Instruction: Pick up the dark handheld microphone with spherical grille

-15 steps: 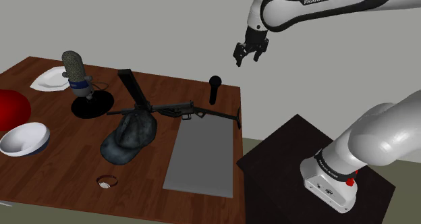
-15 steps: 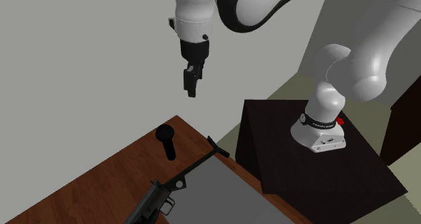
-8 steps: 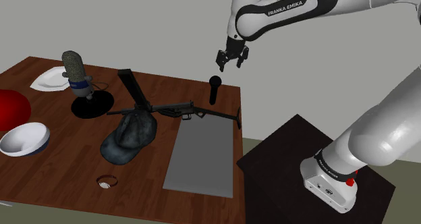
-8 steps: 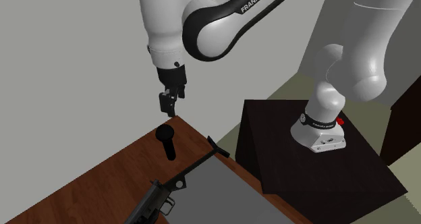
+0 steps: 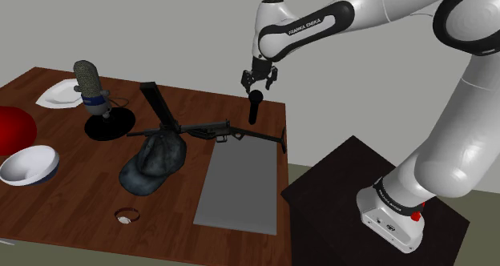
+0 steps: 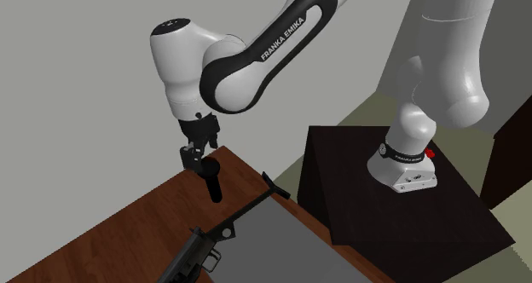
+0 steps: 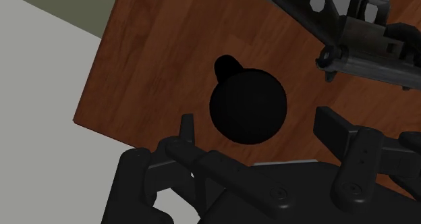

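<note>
The dark handheld microphone [image 5: 253, 109] lies near the far right corner of the wooden table [image 5: 72, 196] in the shoulder view, its round grille pointing towards the wall. My black gripper [image 5: 258, 82] hangs just above that grille, open. In the second exterior view the gripper [image 6: 196, 155] sits right over the microphone's [image 6: 213, 187] head. In the wrist view the spherical grille [image 7: 247, 106] lies straight ahead of the gripper [image 7: 260, 131], between the two spread fingertips [image 7: 187, 129], and neither touches it. Its handle is mostly hidden behind the grille.
A dark gun [image 5: 204, 130] lies just in front of the microphone, its stock close to the handle. A grey mat [image 5: 240, 184], a cap [image 5: 156, 160], a desk microphone on a stand [image 5: 92, 92], a white bowl [image 5: 28, 164] and a red ball [image 5: 14, 130] fill the table.
The gripper has come down and moved to the shoulder view's left, from high beside the table to just above the microphone's grille. Nothing on the table has moved.
</note>
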You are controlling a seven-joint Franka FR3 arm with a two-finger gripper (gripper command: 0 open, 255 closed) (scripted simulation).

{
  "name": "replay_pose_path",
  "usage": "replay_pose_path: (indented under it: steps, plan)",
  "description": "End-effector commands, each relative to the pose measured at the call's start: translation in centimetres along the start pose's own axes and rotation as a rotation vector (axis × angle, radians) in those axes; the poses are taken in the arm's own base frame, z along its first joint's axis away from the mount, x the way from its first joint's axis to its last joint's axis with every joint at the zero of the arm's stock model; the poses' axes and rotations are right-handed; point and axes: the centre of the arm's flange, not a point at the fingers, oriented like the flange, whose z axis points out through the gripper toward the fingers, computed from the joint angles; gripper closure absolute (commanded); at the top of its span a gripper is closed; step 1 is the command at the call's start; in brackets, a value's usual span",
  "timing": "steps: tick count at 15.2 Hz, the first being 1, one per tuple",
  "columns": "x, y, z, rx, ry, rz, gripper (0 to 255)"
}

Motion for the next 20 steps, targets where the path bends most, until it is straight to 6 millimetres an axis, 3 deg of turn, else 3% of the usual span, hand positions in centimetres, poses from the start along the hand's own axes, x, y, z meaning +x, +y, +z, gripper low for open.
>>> replay_pose_path:
  steps: [1, 5, 7, 8, 17, 20]
  plan:
    - [0.1, -0.2, 1.1, 0.001, 0.000, 0.001, 0]
    - [0.1, -0.2, 3.5, 0.001, 0.000, 0.001, 0]
    - [0.1, -0.2, 3.5, 0.001, 0.000, 0.001, 0]
    - [0.1, -0.2, 3.5, 0.001, 0.000, 0.001, 255]
    - [0.1, -0.2, 3.5, 0.001, 0.000, 0.001, 255]
    - [0.1, -0.2, 1.9, 0.001, 0.000, 0.001, 255]
